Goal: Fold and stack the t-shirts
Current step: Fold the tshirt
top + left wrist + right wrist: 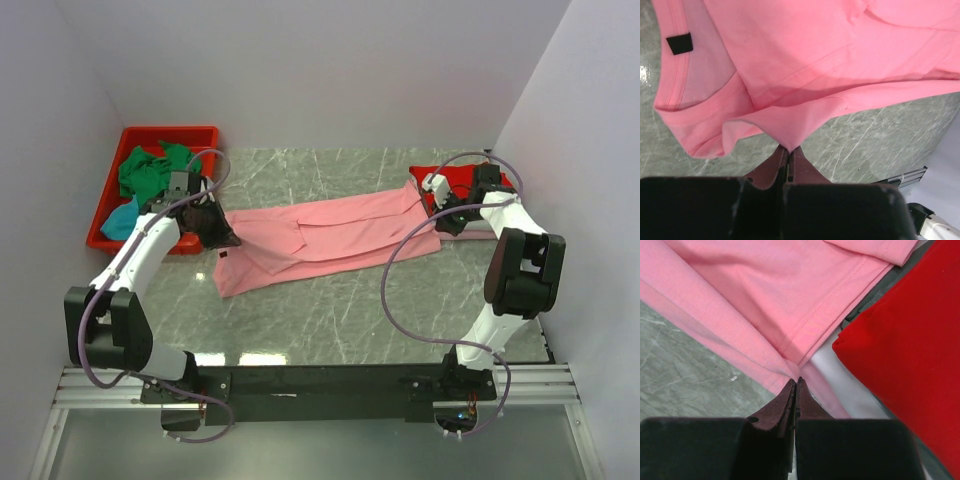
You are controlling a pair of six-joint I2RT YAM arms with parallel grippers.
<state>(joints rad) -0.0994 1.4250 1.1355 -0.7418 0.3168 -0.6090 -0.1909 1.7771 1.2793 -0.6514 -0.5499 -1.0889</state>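
Note:
A salmon pink t-shirt [320, 235] lies stretched across the marble table between both arms, its dark neck label [679, 44] near the left end. My left gripper [222, 238] is shut on a fold of this shirt's cloth [788, 131] near the collar. At the shirt's right end my right gripper [442, 222] is shut on the hem [796, 371]. A folded red t-shirt [905, 350] lies just right of it, also seen at the back right [455, 182]. Green [150, 168] and teal [122, 220] t-shirts lie crumpled in the bin.
A red plastic bin [130, 140] stands at the back left against the wall. White walls close in the left, back and right sides. A metal rail [320, 385] carrying the arm bases runs along the near edge.

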